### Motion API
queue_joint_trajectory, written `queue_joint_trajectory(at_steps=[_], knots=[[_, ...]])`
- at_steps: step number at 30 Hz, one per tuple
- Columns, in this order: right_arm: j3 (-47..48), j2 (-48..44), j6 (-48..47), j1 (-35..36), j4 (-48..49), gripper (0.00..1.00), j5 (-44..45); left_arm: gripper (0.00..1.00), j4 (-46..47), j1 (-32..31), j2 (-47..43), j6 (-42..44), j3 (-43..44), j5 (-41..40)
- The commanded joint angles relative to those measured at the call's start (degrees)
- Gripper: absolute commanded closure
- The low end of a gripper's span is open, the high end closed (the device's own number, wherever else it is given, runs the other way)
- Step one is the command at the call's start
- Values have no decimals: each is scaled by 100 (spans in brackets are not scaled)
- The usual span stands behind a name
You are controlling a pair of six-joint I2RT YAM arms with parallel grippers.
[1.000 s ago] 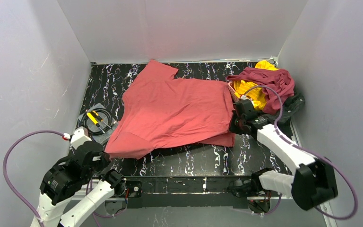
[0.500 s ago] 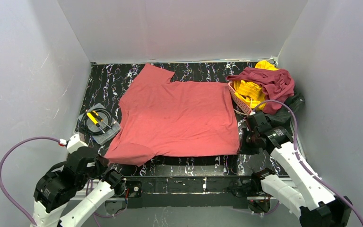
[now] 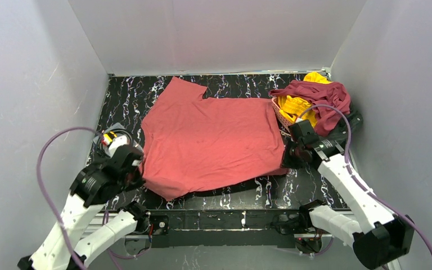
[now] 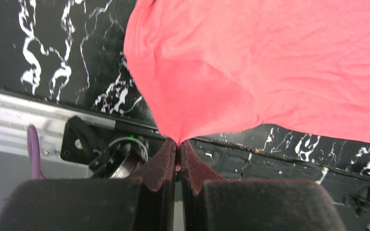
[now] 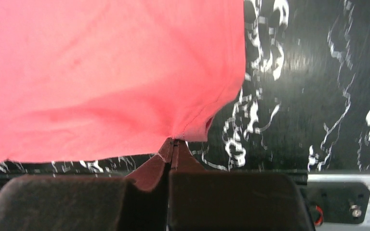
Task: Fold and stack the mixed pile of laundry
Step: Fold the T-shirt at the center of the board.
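Your left arm (image 3: pixel 98 183) has swung inward. Both jaws are clenched on the near corners of the salmon-red shirt (image 3: pixel 214 138), which lies spread on the black marbled worktop (image 3: pixel 121 98). The pink lattice basket (image 3: pixel 279 117) holds yellow cloth (image 3: pixel 293 107), with maroon cloth (image 3: pixel 320 93) draped over it.

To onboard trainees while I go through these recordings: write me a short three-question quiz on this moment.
1. True or false: the left tool hangs open above the salmon-red shirt.
2. What does the right tool grip? A) the shirt's edge B) a sock C) nothing
3. Which garment drapes over the bright yellow garment in the pink basket?
Key: 1 false, it is shut on the shirt's edge; 2 A; 3 the dark maroon garment.
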Motion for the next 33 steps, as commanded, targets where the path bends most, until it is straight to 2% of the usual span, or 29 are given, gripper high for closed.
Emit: queue_joint_trajectory(at_steps=[1,7,13,20,26,33], knots=[[595,570,-213,-1,990,99,710,100,974,111,862,917,298,-530],[1142,1464,-495,-5,1708,99,1259,100,2529,1253,2076,2021,366,749],[1552,2350,-713,-12,2115,99,1739,100,3272,1978,3151,2607,832,1176],[1899,3213,-807,-29,2374,99,2026,100,3678,2683,4092,2786,1184,1369],[2083,3784,-844,-41,2437,99,2289,100,4158,2937,4669,2932,1478,1829],[2115,4091,-824,-74,2585,99,2397,100,4310,3033,5262,3144,1980,1750]])
